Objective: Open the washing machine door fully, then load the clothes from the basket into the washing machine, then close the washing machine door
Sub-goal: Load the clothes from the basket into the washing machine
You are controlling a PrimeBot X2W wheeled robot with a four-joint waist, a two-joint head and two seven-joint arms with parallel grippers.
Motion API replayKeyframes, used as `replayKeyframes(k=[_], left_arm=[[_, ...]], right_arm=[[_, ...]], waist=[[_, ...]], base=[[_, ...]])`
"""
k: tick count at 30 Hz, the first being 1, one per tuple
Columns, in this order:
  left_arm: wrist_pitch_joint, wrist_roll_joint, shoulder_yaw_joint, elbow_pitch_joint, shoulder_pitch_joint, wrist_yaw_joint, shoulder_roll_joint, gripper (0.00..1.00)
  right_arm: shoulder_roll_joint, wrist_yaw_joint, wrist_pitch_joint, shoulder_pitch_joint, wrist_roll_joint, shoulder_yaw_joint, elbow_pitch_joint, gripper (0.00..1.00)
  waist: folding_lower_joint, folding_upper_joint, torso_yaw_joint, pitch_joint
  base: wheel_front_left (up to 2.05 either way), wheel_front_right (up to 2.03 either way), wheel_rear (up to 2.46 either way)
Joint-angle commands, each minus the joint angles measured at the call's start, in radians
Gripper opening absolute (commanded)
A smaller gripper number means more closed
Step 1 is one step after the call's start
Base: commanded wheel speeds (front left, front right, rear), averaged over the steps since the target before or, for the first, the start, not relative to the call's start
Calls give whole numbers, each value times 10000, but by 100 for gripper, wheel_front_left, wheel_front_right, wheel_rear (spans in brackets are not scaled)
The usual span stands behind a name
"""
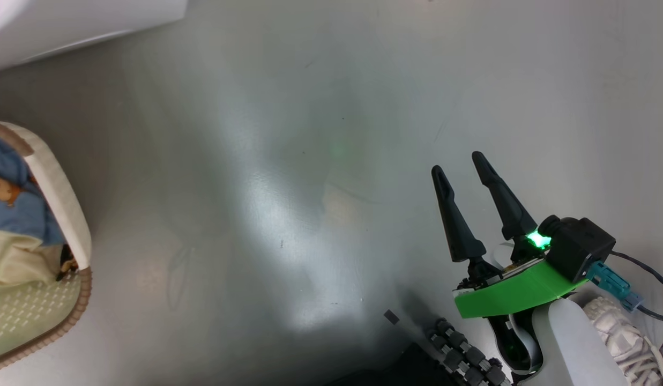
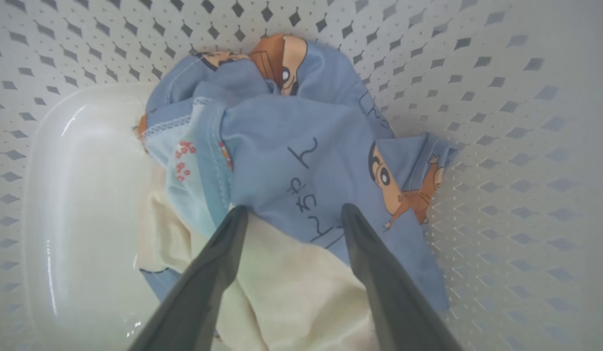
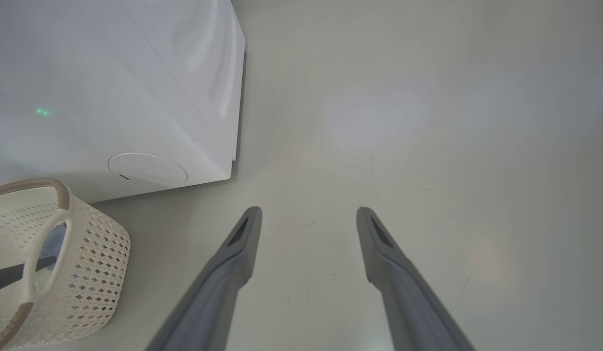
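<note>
Left tool [image 2: 294, 209]: two dark fingers spread wide, nothing pinched between them, reaching down inside the basket [image 2: 501, 146]. The tips sit right at the clothes [image 2: 291, 141]; cannot tell whether they touch the fabric.

Clothes: a crumpled heap on the basket bottom, pushed towards one perforated wall. Light blue cloth printed with cartoon boy faces and orange-brown patches lies on top. A paler blue piece with small red flowers [image 2: 184, 163] is tucked at its side. Cream cloth [image 2: 282, 297] lies under the blue, nearest the fingers. Beside the heap, a stretch of the smooth white basket floor is bare.

Basket: stands on the grey floor [image 1: 320, 161], at the robot's left, just in front of the washing machine [image 3: 111, 87]. Cream-white perforated walls, brown woven-look rim, white side handle [image 3: 43, 253]. From the right wrist it sits near the machine's lower front corner, below the small round service flap [image 3: 147, 169].

Right tool [image 1: 456, 162]: fingers parted, empty, hanging over bare floor well apart from the basket. A green bracket [image 1: 513, 292] and a lit green lamp [image 1: 537, 239] sit at its wrist; a black cable [image 1: 639, 268] trails from there.

A pale laced shoe [image 1: 623, 338] shows at the lower right of the head view, just beside the right forearm.
</note>
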Motion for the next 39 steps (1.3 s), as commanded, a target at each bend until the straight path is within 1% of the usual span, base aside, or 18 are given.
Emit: replayKeyframes(k=[1, 8, 17, 25, 26, 27, 28, 33, 39], left_arm=[[148, -61, 151, 234, 46, -25, 599, 100], [506, -85, 31, 917, -548, -25, 937, 100], [1141, -13, -463, 1425, -1438, -25, 1038, 100], [2034, 97, -1141, 1644, -1875, -25, 1121, 100], [2134, 109, -1250, 1638, -1915, -25, 1112, 83], [2218, 105, -1343, 1632, -1951, -25, 1106, 31], [2253, 79, -1403, 1624, -1981, -25, 1097, 0], [1991, -135, -1598, 1512, -1919, -25, 1038, 0], [1089, -452, -1827, 1286, -1397, -25, 947, 0]], right_arm=[[-20, 27, -48, 270, 180, 228, -215, 100], [-20, 27, -48, 297, 338, 288, -286, 100], [-20, 27, -48, 472, 385, 165, -417, 100], [-20, 27, -48, 660, 369, 41, -494, 100], [-20, 27, -48, 671, 359, 20, -502, 100], [-20, 27, -48, 675, 354, -2, -506, 100], [-20, 27, -48, 670, 347, -24, -509, 100], [-20, 27, -48, 487, 353, -70, -561, 100], [-20, 27, -48, 178, 301, -119, -502, 100]], waist=[[-1, 0, -107, 97], [-1, 0, -313, 282], [-1, 0, -312, 376], [-1, 0, -288, 352], [-1, 0, -281, 348], [-1, 0, -272, 343], [-1, 0, -267, 336], [-1, 0, -259, 250], [-1, 0, -112, -209]], base=[[0, 0, 0], [0, 0, 0], [0, 0, 0], [0, 0, 0], [0, 0, 0], [0, 0, 0], [0, 0, 0], [0, 0, 0], [0, 0, 0]])
